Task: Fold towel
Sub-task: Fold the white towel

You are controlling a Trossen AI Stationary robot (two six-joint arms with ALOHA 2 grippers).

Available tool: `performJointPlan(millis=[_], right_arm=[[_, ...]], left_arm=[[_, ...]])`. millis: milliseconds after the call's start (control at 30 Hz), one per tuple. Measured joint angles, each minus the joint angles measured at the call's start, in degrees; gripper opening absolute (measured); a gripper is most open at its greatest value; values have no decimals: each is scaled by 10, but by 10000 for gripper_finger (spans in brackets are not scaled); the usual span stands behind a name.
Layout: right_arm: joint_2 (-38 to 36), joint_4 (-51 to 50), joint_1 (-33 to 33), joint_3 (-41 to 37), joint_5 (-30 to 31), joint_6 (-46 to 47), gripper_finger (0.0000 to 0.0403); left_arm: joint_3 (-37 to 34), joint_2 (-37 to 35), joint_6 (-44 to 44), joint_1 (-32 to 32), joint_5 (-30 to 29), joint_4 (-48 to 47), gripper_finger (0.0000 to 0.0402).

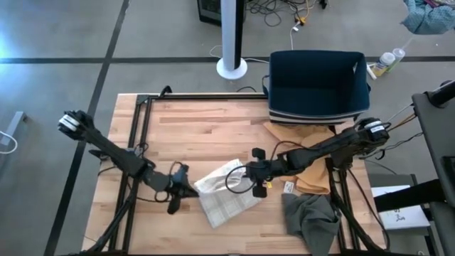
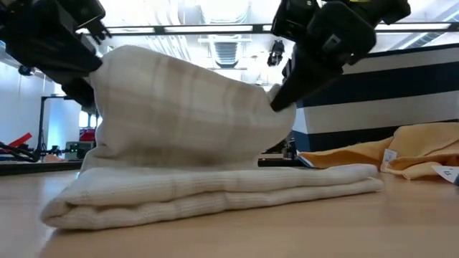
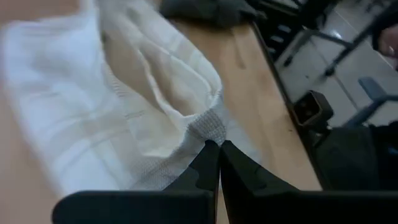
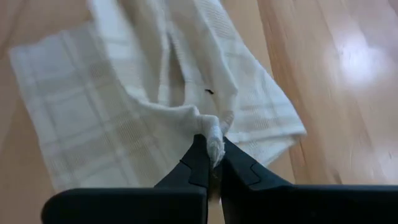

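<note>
Both claws, left claw (image 1: 186,186) and right claw (image 1: 242,173), are clamped on the white plaid towel (image 1: 224,192); either thin corner pinch could slip, collapsing the lifted fold.

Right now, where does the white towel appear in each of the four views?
High view: white towel at lower centre of the table, between the left gripper and right gripper.
Low view: fills the left and centre, one layer lifted.
Left wrist view: upper left, corner pinched.
Right wrist view: centre, edge pinched.
Shared landmark: the towel's plaid lines.
</note>
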Motion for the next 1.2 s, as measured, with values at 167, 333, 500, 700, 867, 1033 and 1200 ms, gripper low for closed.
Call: performJointPlan(millis=[167, 333, 500, 700, 867, 1033, 1200], right_arm=[[1, -56, 7, 0, -2, -5, 7], [1, -82, 27, 0, -21, -6, 7], [1, -83, 54, 0, -20, 11, 8], [2, -93, 69, -1, 1, 16, 8], [2, -95, 68, -1, 6, 11, 8], [2, -96, 73, -1, 5, 11, 8], [2, -106, 79, -1, 0, 23, 8]], left_arm=[[72, 108, 21, 0, 35, -3, 0], [132, 190, 28, 0, 70, -10, 0], [177, 243, 22, -6, 90, -29, 4], [247, 241, -25, -42, 66, -208, 33], [294, 239, -80, -101, -48, -267, 57], [299, 294, -142, -115, -171, -206, 62], [299, 386, -128, -111, -182, -71, 49]])
